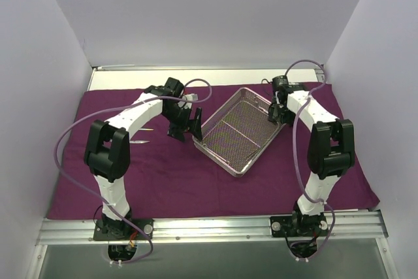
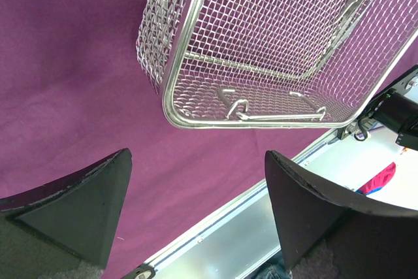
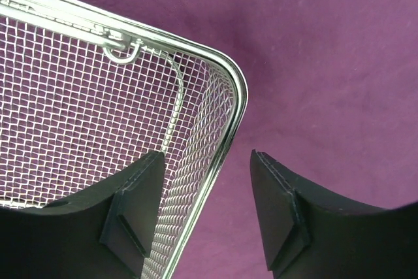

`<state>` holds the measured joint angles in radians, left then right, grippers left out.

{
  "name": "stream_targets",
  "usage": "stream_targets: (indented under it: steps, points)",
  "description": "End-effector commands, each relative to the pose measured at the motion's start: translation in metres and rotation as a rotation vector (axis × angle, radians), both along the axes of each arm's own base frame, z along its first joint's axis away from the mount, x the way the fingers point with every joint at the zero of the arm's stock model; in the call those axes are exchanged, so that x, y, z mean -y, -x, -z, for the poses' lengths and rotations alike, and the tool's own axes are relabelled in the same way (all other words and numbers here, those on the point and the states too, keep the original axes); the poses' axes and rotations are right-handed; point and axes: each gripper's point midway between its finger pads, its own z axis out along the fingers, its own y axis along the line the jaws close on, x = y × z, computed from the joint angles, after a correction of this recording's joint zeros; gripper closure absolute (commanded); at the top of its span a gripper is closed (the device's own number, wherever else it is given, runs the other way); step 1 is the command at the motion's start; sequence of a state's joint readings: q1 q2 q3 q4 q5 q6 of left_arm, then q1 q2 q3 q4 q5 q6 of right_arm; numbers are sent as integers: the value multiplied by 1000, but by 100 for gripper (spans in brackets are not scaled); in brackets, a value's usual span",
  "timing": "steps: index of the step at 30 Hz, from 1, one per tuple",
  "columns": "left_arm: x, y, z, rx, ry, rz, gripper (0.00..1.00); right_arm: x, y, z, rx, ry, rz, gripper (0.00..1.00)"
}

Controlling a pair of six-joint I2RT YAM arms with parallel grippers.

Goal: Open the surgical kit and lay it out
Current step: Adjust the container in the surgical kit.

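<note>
The dark purple cloth lies spread flat over the table. On it the silver wire-mesh tray sits at an angle, and I see a thin metal instrument inside it. My left gripper hangs open just off the tray's left corner, its jaws wide apart over bare cloth, short of the tray's rim. My right gripper is at the tray's far right corner. Its jaws straddle the rim, one finger inside the mesh and one outside, gap showing. Two thin silver instruments lie on the cloth left of my left gripper.
A metal rail carrying both arm bases runs along the near edge. White walls close in the left, right and back sides. A bare white strip shows behind the cloth. In the left wrist view the rail and my right arm appear.
</note>
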<state>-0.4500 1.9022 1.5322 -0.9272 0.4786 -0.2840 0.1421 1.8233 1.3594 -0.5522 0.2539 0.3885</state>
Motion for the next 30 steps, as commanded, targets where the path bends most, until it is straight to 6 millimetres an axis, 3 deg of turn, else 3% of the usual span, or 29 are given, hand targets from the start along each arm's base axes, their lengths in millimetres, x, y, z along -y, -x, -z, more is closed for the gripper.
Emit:
stream_targets:
  steps: [1,3,8,12,13,16,19,22,25,26,30]
  points:
    - [5,-11,-14,33,25,-1,9,5,9,1,-3,-29,76,46]
    - [7,-11,-13,24,39,-2,9,8,10,4,-5,-32,83,49]
    - [16,-11,-9,-7,73,-18,10,14,-1,25,13,-87,110,70]
    - [21,-13,-9,-10,81,-18,10,4,-13,35,32,-150,104,79]
    - [22,-13,-7,-19,79,-20,11,3,-14,37,33,-159,104,85]
    - [23,-16,-7,-17,81,-24,11,-4,-18,36,47,-194,92,99]
    - [26,-17,-3,-19,81,-30,11,-5,-21,26,89,-203,87,100]
    - [30,-19,0,-29,93,-35,11,-7,-31,0,171,-208,79,100]
    - [29,-21,-3,-10,89,-41,11,-10,-39,-41,301,-199,68,100]
    - [29,-22,-5,1,86,-42,11,-14,-39,-67,374,-200,53,100]
    - [25,-26,-15,36,79,-48,12,-9,-34,-115,563,-190,94,100]
